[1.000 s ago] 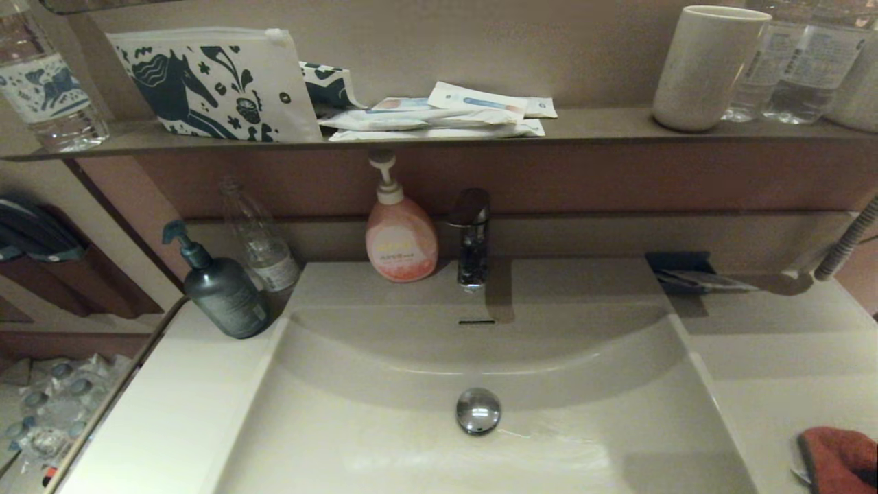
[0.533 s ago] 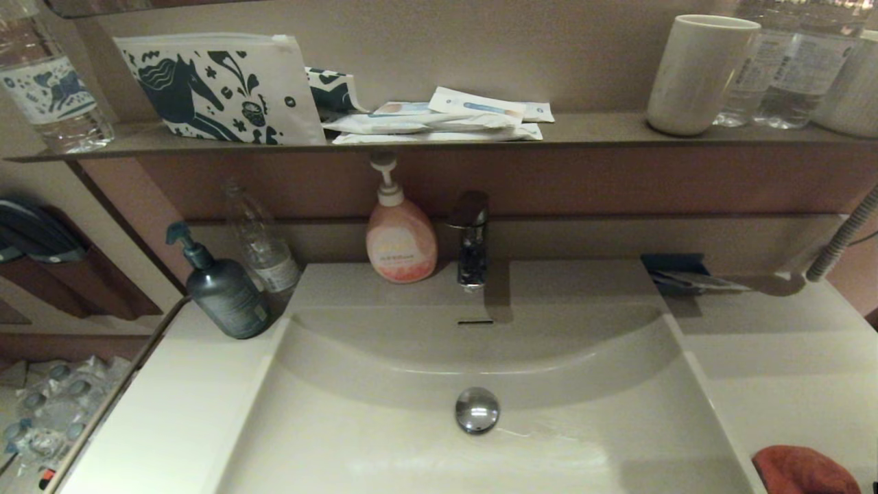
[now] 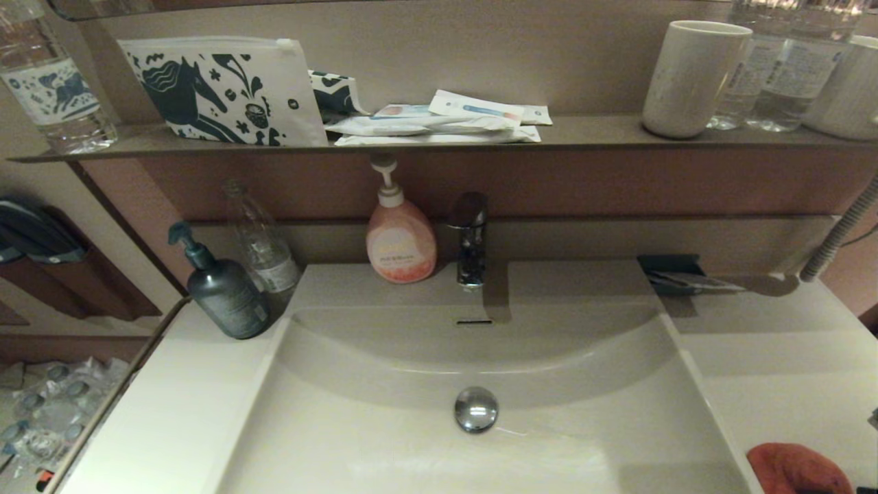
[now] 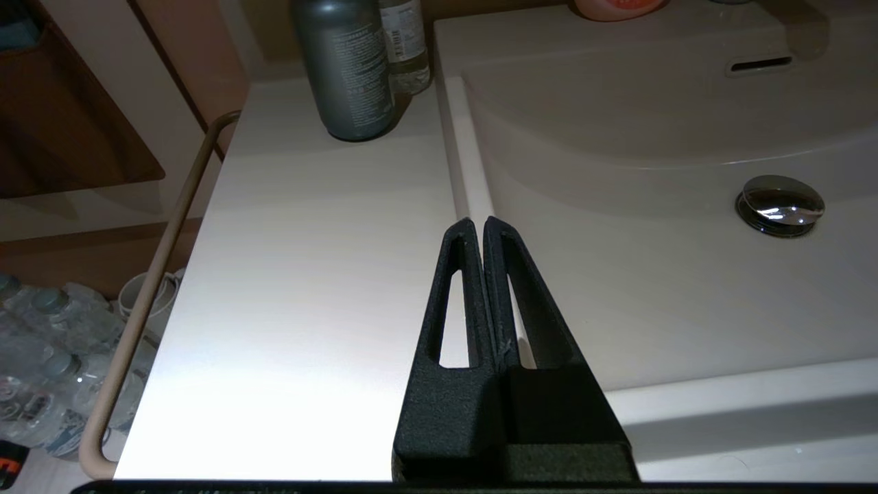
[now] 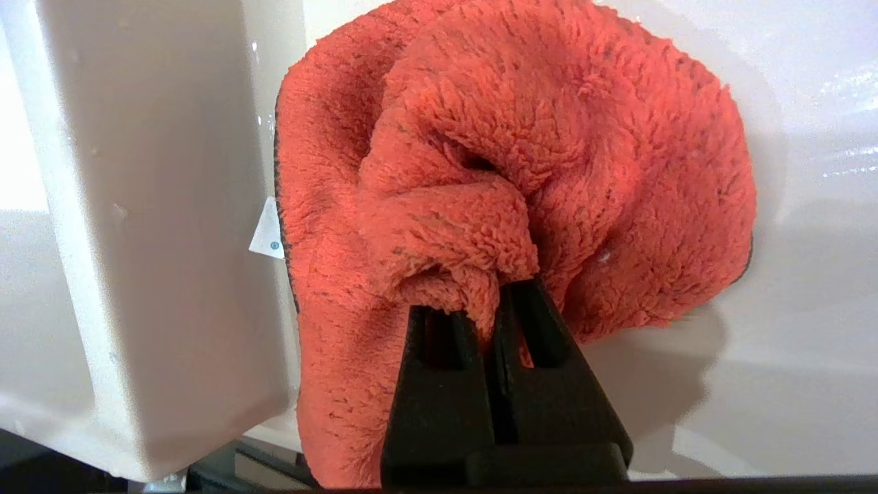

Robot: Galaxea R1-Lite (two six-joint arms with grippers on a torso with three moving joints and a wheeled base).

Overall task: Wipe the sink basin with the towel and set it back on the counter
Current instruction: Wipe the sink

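Observation:
The red-orange towel (image 3: 796, 470) shows at the near right corner of the head view, over the counter (image 3: 789, 384) beside the sink basin (image 3: 425, 453). In the right wrist view the towel (image 5: 507, 158) hangs bunched, and my right gripper (image 5: 488, 305) is shut on a fold of it; its white tag (image 5: 267, 230) sticks out at one edge. The basin's chrome drain plug (image 3: 475, 409) sits in the middle. My left gripper (image 4: 477, 226) is shut with nothing in it, hovering over the counter's left side by the basin rim.
A dark pump bottle (image 3: 223, 291) and a clear bottle (image 3: 264, 243) stand at the back left, a pink soap dispenser (image 3: 400, 237) and the faucet (image 3: 470, 237) behind the basin. A dark blue packet (image 3: 675, 274) lies at the back right. The brown shelf (image 3: 590, 130) holds a cup, pouch and bottles.
The towel has shifted left along the near right counter toward the basin's edge. The head view has tilted slightly, so the shelf sits lower in the picture.

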